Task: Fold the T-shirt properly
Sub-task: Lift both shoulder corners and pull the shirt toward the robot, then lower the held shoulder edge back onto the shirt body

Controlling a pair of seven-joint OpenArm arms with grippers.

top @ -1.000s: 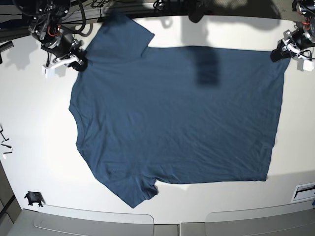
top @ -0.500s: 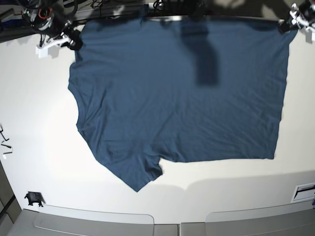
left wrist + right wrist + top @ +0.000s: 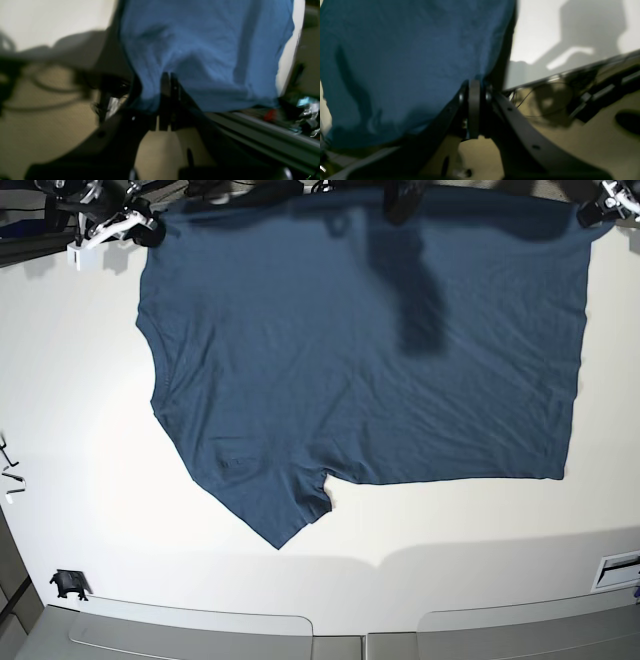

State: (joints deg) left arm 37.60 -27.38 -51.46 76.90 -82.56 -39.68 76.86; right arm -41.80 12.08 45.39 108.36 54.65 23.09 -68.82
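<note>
A: Where does the plain dark navy-blue cotton T-shirt [image 3: 370,350] lie from the jaws?

B: Spread on the white desk [image 3: 80,480], running from the far edge toward the near side, long axis left to right. The left gripper [image 3: 167,78] and the right gripper [image 3: 475,86] are each clamped tight on a far corner, equally near.

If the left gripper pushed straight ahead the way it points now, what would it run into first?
The T-shirt itself: the left gripper is shut on its edge, and blue cloth fills the view ahead. Beyond it the white table shows, though depth is unclear.
</note>
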